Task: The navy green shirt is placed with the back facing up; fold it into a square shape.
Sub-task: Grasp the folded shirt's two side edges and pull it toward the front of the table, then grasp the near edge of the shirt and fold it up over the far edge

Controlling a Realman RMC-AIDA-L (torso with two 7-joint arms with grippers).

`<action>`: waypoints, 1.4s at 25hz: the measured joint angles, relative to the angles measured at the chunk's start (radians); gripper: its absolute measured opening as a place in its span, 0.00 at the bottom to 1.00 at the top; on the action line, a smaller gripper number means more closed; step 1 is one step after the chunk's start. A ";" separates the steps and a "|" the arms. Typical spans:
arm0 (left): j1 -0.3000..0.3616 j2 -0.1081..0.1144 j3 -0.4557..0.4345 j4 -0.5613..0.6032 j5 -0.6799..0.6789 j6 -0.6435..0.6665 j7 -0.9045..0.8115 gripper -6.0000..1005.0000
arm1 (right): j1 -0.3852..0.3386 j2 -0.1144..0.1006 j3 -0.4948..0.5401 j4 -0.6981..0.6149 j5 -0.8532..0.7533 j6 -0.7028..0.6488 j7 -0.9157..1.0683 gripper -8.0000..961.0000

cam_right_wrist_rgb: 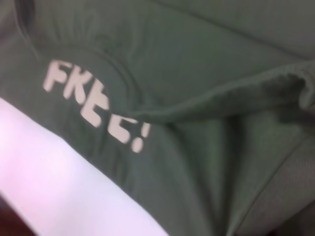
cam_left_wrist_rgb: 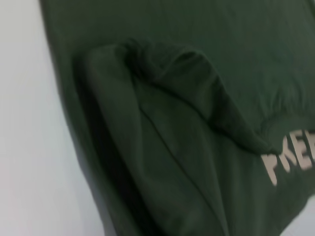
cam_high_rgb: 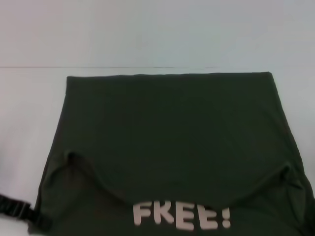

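Head view: the shirt [cam_high_rgb: 172,142] lies spread across a white table [cam_high_rgb: 29,108], its far edge a straight fold line and its near part doubled over so that the white print [cam_high_rgb: 182,215] faces up close to the robot's side. A curved hem edge sags between two raised corners, one at each side of the shirt, which suggests the layer is lifted at both ends so it can be carried over the rest of the cloth; that is a judgement, as little of the fingers shows. The shirt's long axis runs side to side across the table, the print reading the right way up toward the robot. At the shirt's near left corner a dark, ribbed part of the left arm [cam_high_rgb: 17,209] juts in; whether the left gripper is spread or pinching cloth cannot be told. Left wrist view: the shirt [cam_left_wrist_rgb: 197,147] fills the picture, a thick bunched ridge of fabric rising over the flat layer, bare table [cam_left_wrist_rgb: 24,123] beside it and part of the print [cam_left_wrist_rgb: 290,157] at the edge. No fingers appear. Right wrist view: the shirt [cam_right_wrist_rgb: 221,98] again, a rolled hem crossing above the print [cam_right_wrist_rgb: 93,105], with the table [cam_right_wrist_rgb: 59,187] just beyond the shirt's edge. The right gripper just shows at the lower right edge of the head view.
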 joint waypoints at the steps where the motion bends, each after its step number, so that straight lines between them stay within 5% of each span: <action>1: 0.000 0.004 -0.001 0.000 0.014 0.037 0.002 0.05 | -0.001 0.002 -0.008 0.002 -0.016 -0.006 -0.017 0.07; 4: 0.000 0.008 -0.001 0.007 0.036 0.167 0.029 0.05 | -0.001 0.009 -0.038 0.004 -0.034 -0.036 -0.060 0.07; 18: -0.002 -0.001 0.016 -0.005 0.068 0.247 0.055 0.05 | -0.001 0.039 -0.075 -0.023 -0.038 -0.134 -0.123 0.07; 27: -0.033 0.000 -0.112 -0.017 -0.014 0.281 0.084 0.05 | 0.004 0.009 0.193 -0.024 -0.030 -0.130 -0.098 0.07; 35: -0.036 0.021 -0.377 -0.017 -0.030 0.156 0.061 0.05 | -0.011 -0.026 0.378 -0.019 0.093 -0.020 -0.038 0.07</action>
